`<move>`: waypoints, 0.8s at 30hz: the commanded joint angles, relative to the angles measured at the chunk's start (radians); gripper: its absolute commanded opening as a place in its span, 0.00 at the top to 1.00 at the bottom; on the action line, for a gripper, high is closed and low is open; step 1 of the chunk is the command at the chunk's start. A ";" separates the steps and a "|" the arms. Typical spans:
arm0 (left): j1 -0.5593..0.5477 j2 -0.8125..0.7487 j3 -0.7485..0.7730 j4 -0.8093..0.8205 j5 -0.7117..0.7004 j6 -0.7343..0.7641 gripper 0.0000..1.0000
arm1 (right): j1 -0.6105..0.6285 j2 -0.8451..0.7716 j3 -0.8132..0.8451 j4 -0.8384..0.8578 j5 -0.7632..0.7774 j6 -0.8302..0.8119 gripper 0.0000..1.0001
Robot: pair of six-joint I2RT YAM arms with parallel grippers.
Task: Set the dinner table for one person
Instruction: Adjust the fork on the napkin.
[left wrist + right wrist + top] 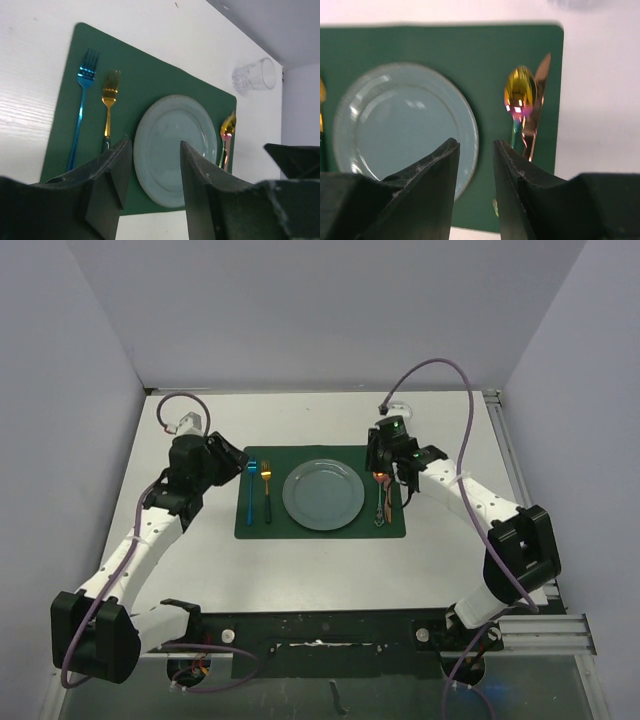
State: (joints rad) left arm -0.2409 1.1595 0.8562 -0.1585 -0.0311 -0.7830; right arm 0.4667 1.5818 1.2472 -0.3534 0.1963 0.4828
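Both claws hang parted and empty over the dinner table (300,580), the left gripper (152,142) by the placemat (300,532)'s left edge, the right gripper (476,145) well above the spoon (520,92) and knife (540,100). It seems best to lift the right one straight up, nudging neither; the glass (255,76) waits beyond the mat.

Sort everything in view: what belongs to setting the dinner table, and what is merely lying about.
Belongs to the job: dinner table, green placemat, pale blue plate, blue fork, gold fork, iridescent spoon, rose-gold knife, clear glass.

Just there: purple cable, metal rail.
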 commanded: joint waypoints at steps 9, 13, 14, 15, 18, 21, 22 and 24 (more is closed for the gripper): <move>-0.006 -0.137 -0.094 -0.052 0.063 0.029 0.62 | 0.083 -0.095 -0.227 -0.083 0.152 0.115 0.68; -0.011 -0.205 -0.113 -0.066 0.026 0.045 0.62 | 0.101 -0.064 -0.202 -0.083 0.188 0.114 0.69; -0.012 -0.214 -0.114 -0.066 0.023 0.049 0.62 | 0.105 -0.051 -0.195 -0.086 0.206 0.114 0.69; -0.012 -0.220 -0.113 -0.068 0.022 0.051 0.62 | 0.109 -0.035 -0.186 -0.088 0.222 0.114 0.69; -0.015 -0.211 -0.108 -0.074 0.020 0.059 0.63 | 0.125 0.019 -0.160 -0.099 0.280 0.119 0.70; -0.026 -0.199 -0.105 -0.072 0.002 0.065 0.63 | 0.134 0.084 -0.128 -0.105 0.296 0.118 0.71; -0.029 -0.195 -0.102 -0.073 -0.007 0.066 0.63 | 0.134 0.101 -0.119 -0.104 0.297 0.118 0.72; -0.033 -0.195 -0.100 -0.072 -0.019 0.069 0.63 | 0.135 0.131 -0.104 -0.099 0.299 0.117 0.73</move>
State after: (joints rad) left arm -0.2626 0.9627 0.7338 -0.2497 -0.0120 -0.7418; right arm 0.5922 1.6684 1.0901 -0.4656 0.4324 0.5884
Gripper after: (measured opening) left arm 0.369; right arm 0.280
